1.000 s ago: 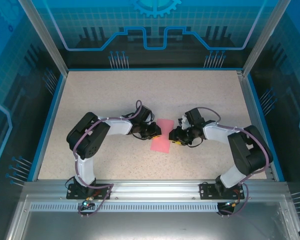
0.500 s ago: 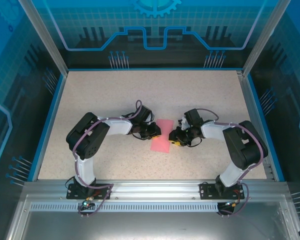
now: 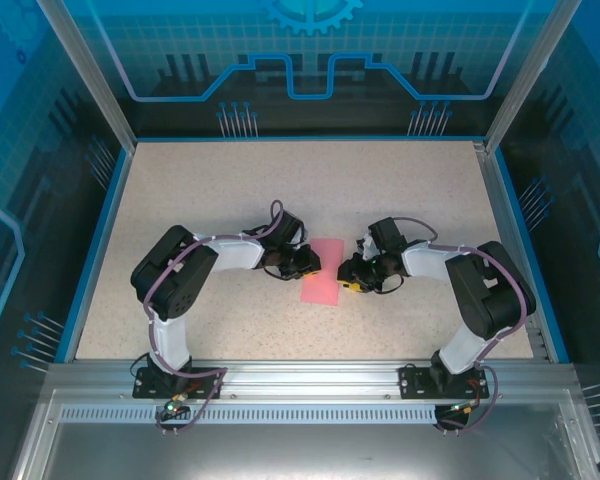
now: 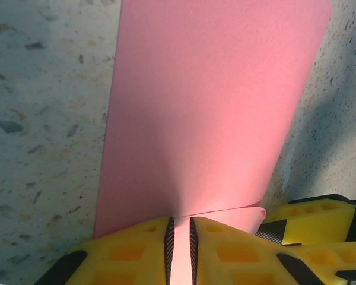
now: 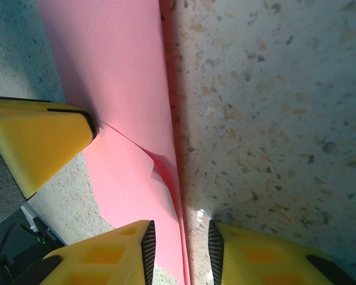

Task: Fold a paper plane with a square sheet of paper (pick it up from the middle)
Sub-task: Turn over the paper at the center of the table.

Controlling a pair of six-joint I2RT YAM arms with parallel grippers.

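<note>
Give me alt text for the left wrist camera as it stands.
The left pincer presses on the middle of the pink paper, which stretches away over the speckled table. A small flap of the paper lifts just beside the yellow fingers.

Pink-red and plain, the sheet of paper (image 3: 324, 272) contrasts with a beige table (image 3: 230, 190) speckled grey and brown, yellow fingers (image 4: 130, 255) with black ribbed pads (image 4: 169, 237), white-and-black arms (image 3: 235, 250) and blue patterned walls (image 3: 80, 100).

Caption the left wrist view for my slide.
Yellow-fingered left tool presses on the folded pink-red matte paper sheet on the speckled tabletop.
</note>
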